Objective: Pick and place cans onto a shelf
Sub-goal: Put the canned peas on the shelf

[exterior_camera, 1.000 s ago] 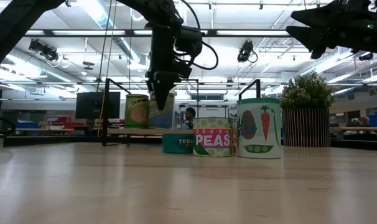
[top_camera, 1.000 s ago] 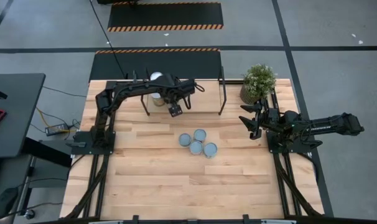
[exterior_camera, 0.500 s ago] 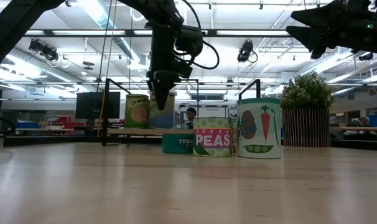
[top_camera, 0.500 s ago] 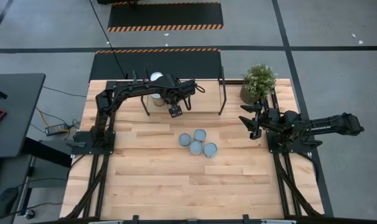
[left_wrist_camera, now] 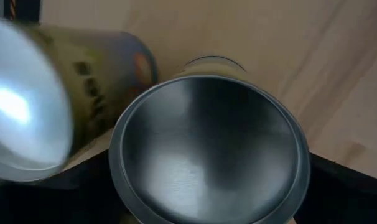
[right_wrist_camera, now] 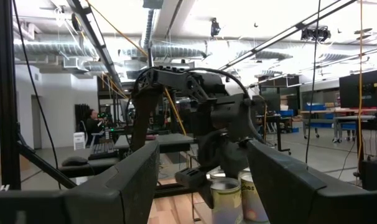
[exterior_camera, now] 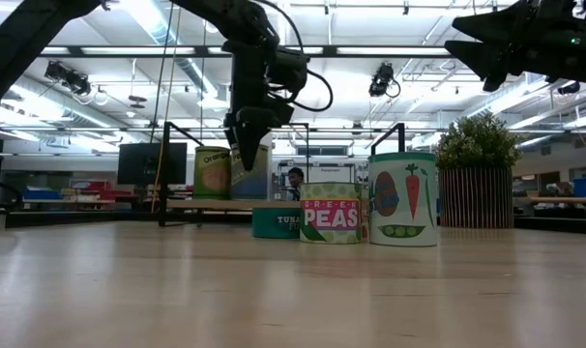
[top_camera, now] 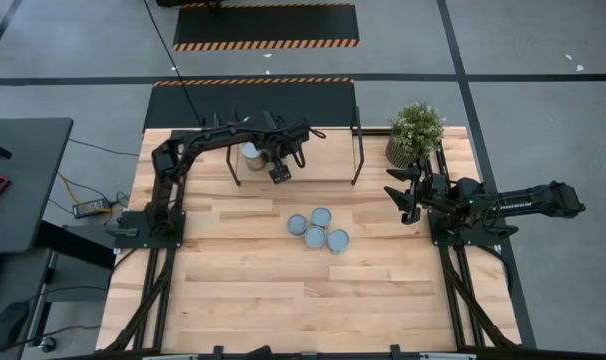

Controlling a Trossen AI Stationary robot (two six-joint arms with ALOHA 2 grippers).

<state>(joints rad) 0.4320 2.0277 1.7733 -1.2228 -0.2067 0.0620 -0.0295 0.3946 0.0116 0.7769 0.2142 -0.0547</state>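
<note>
Wooden table [exterior_camera: 129, 290], cans [exterior_camera: 330, 213] labelled PEAS, TUNA, possibly Orange on shelf [exterior_camera: 211, 204]

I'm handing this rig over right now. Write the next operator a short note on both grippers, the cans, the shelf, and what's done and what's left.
Left gripper: open, over the shelf at the far edge of the table, right above two cans on the shelf; it holds nothing.
Right gripper: part open, empty, waiting raised at the right side by the potted plant.
Done: two cans stand side by side on the shelf.
Left: four cans in a cluster at mid-table are not yet placed, among them the tuna can, the peas can and the tall vegetable can.
</note>
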